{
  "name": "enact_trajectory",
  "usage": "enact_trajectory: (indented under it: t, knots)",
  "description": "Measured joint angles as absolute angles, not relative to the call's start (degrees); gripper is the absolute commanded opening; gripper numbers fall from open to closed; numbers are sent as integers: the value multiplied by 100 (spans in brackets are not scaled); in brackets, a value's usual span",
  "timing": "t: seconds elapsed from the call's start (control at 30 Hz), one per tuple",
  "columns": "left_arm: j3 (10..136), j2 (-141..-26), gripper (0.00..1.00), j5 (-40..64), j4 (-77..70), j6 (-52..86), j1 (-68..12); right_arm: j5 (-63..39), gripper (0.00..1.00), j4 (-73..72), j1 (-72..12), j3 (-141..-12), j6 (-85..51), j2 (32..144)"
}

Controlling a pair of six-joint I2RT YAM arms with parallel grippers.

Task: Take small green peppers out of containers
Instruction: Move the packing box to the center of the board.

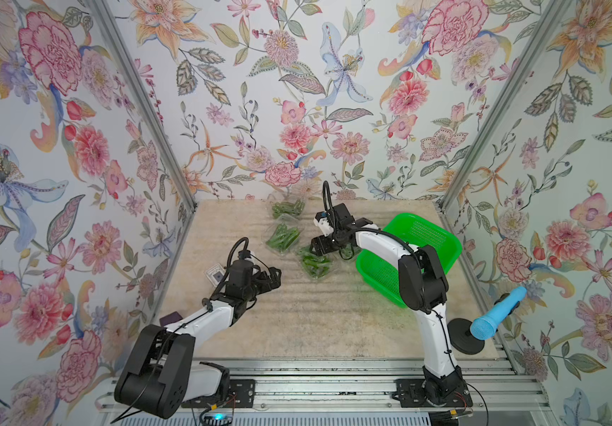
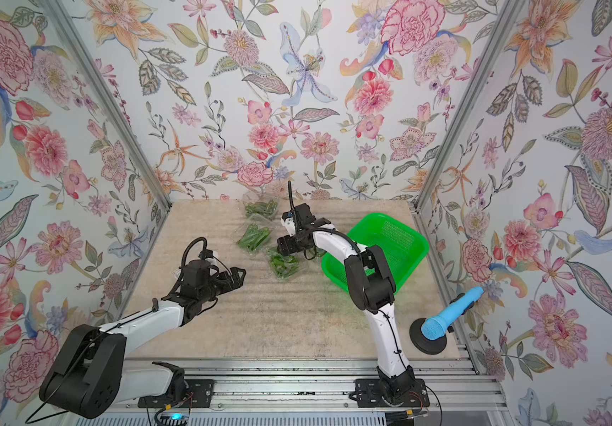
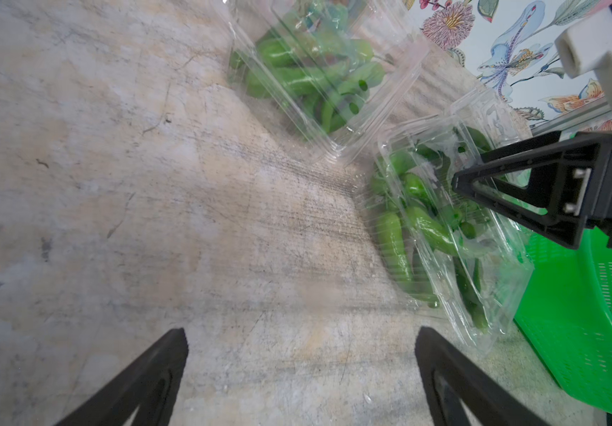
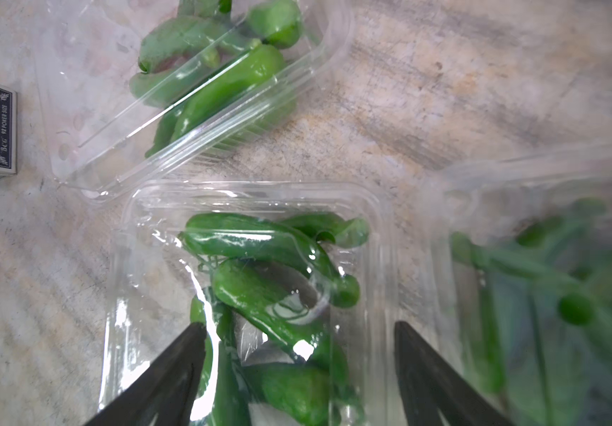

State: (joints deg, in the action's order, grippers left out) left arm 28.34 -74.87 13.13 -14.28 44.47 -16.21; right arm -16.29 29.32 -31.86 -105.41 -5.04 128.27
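Note:
Several clear plastic containers of small green peppers lie in a row at mid-table: the far one (image 1: 289, 208), the middle one (image 1: 283, 238) and the near one (image 1: 315, 265). My right gripper (image 4: 297, 333) is open and hovers just over the near container (image 4: 378, 258), its jaws spread above the glossy peppers (image 4: 260, 239) inside. In a top view the right gripper (image 1: 315, 248) sits by the basket's left corner. Another blurred container (image 4: 537, 265) lies beside it. My left gripper (image 3: 300, 332) is open over bare table with nothing between its fingers, short of the near container (image 3: 444, 239).
A bright green perforated basket (image 1: 382, 273) stands at the right, partly under the right arm. A small card box (image 1: 215, 274) lies at the table's left edge beside the left arm. A blue microphone (image 1: 496, 313) on a black stand sits at the front right.

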Motion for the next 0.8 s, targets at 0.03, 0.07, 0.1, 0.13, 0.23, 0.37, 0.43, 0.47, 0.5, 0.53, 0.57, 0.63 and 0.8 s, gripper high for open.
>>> enact_trajectory:
  t: [0.03,0.07,0.1,0.13,0.23,0.37,0.43,0.47,0.5,0.53,0.57,0.63,0.8]
  knots:
    - [2823,-7476,100,1315,-1431,4464,-1610,-1684,80,2930,-3197,-10525,-502,12827]
    - [2812,-7474,100,1313,-1439,4491,-1601,-1747,79,2926,-3210,-10508,-497,12827]
    - [2799,-7474,100,1313,-1452,4523,-1599,-1811,78,2908,-3225,-10484,-495,12825]
    - [2777,-7474,99,1315,-1474,4552,-1590,-1883,78,2884,-3245,-10431,-482,12825]
    - [2703,-7474,99,1323,-1542,4700,-1584,-2069,76,2853,-3299,-10182,-473,12803]
    - [2519,-7507,97,1470,-1800,4932,-1577,-2279,76,2744,-3367,-9725,-456,12554]
    - [2375,-7553,97,1568,-1979,5065,-1577,-2290,76,2735,-3409,-9452,-454,12355]
    - [2279,-7572,96,1616,-2080,5135,-1575,-2303,76,2746,-3435,-9308,-454,12248]
    - [2178,-7590,96,1656,-2178,5205,-1577,-2300,76,2759,-3465,-9172,-454,12145]
    - [2110,-7612,96,1682,-2244,5264,-1581,-2298,76,2762,-3492,-9074,-456,12073]
    - [2049,-7642,96,1723,-2307,5328,-1597,-2298,76,2768,-3529,-8960,-456,11981]
    - [1999,-7732,95,1763,-2436,5424,-1664,-2296,76,2783,-3599,-8790,-458,11830]
    - [1999,-8005,93,1813,-2910,5664,-1846,-2252,78,2808,-3848,-8490,-482,11531]
